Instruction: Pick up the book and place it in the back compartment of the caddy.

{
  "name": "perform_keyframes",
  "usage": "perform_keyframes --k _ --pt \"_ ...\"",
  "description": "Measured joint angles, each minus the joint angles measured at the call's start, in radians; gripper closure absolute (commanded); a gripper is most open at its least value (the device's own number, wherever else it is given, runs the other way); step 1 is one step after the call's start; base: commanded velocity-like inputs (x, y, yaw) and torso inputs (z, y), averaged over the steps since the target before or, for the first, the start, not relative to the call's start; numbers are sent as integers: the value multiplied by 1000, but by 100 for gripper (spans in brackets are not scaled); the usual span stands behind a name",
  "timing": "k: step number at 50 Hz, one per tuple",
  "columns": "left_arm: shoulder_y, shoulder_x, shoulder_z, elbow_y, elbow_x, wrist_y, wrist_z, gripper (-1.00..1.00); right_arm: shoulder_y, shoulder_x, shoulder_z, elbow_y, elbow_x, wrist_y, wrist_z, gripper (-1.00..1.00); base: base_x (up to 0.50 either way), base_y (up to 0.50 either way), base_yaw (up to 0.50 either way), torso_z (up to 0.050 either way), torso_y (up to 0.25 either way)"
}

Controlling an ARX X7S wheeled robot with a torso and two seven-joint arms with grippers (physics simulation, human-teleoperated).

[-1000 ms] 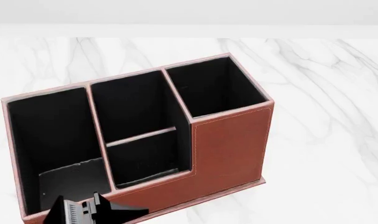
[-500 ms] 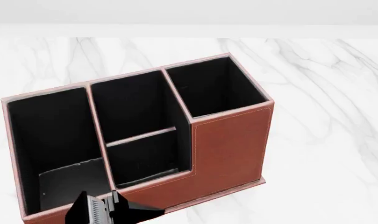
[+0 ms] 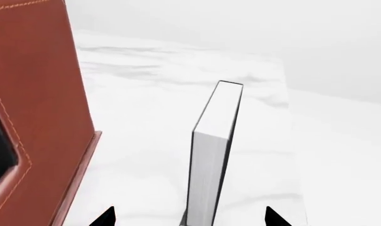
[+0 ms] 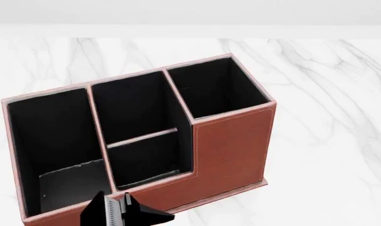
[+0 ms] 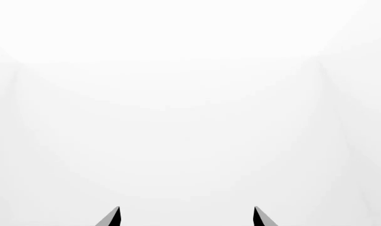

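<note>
White marble with grey veining covers the table (image 4: 328,117), and a pale plain wall runs behind it at twelve o'clock in the head view. One caddy (image 4: 231,143) stands on the marble, red-brown leather with pale stitched rims, and it holds four black-lined cells: one tall cell at nine o'clock, two in the middle split by a thin pale-edged divider, and one at one o'clock. The back compartment (image 4: 133,103) is the farther of the two middle cells and nothing can be seen in it. In the left wrist view the caddy's outer wall (image 3: 39,108) rises just beside the gripper, with its base flange on the marble.

The left gripper shows at six o'clock in the head view, low against the caddy's near wall, and the one book is white. In the left wrist view the book (image 3: 212,155) stands on edge between the two dark fingertips of the left gripper (image 3: 189,217), page block facing the camera. The tips sit well apart on either side of the book, and whether they press on it cannot be told.

The right gripper (image 5: 185,216) shows only two dark fingertips (image 5: 111,217), spread wide with nothing between them, against blank white.
</note>
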Motion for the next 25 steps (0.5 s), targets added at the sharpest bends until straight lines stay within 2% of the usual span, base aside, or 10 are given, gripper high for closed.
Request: perform_keyframes --k 25 --pt "-61 75 18 -96 17 -7 29 -100 4 9 -10 1 6 2 5 -100 0 0 0 0 0"
